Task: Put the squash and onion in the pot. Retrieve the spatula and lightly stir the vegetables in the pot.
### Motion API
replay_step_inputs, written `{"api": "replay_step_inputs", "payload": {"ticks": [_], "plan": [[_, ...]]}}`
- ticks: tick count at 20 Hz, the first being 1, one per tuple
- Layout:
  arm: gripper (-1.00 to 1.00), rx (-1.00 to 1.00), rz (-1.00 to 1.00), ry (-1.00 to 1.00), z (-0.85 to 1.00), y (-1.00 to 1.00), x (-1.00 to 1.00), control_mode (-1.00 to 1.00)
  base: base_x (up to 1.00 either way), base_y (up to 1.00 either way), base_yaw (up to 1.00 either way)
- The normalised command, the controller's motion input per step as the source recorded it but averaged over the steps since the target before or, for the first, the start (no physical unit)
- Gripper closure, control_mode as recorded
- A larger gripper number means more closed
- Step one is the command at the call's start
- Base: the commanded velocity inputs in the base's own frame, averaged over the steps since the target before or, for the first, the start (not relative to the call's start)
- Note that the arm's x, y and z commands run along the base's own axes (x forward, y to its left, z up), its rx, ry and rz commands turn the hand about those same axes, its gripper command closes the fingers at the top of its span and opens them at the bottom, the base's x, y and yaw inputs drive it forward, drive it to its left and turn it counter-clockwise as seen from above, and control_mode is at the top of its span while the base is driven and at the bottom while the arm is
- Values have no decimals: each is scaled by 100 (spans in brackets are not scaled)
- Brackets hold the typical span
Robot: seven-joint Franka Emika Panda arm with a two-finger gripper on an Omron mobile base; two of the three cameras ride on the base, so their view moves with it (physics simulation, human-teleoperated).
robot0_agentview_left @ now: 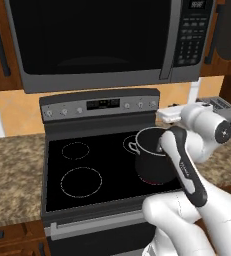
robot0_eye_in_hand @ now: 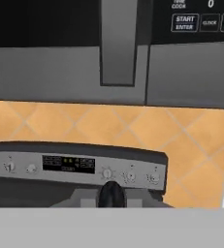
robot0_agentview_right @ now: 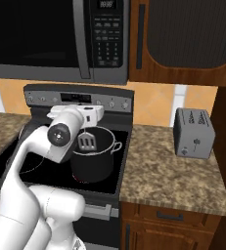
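Claw (robot0_agentview_right: 90, 128) clenched on the spatula (robot0_agentview_right: 87, 141) — head hanging over the pot (robot0_agentview_right: 96, 166).

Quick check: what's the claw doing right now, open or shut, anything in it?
Claw: shut on the spatula, whose slotted head hangs over the pot on the stove.

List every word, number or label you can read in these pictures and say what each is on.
"START ENTER": button on the microwave keypad, hand view.
"CLOCK": the button beside it.
"0": keypad digit above.
"COOK": partly cut off at the top edge.
"ST..." / "CL...": button cut by the right edge.
Stove panel display: too blurred to read.
Toaster: no text.
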Motion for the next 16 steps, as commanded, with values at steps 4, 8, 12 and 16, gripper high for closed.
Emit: {"api": "replay_step_inputs", "payload": {"ticks": [4,8,12,16], "plan": [[100,0,-3,14,-60,0,42,-100,0,0,0],[100,0,-2,10,-50,0,42,-100,0,0,0],[100,0,-1,10,-53,0,23,-100,0,0,0],[100,0,-1,17,-72,0,10,-100,0,0,0]]}}
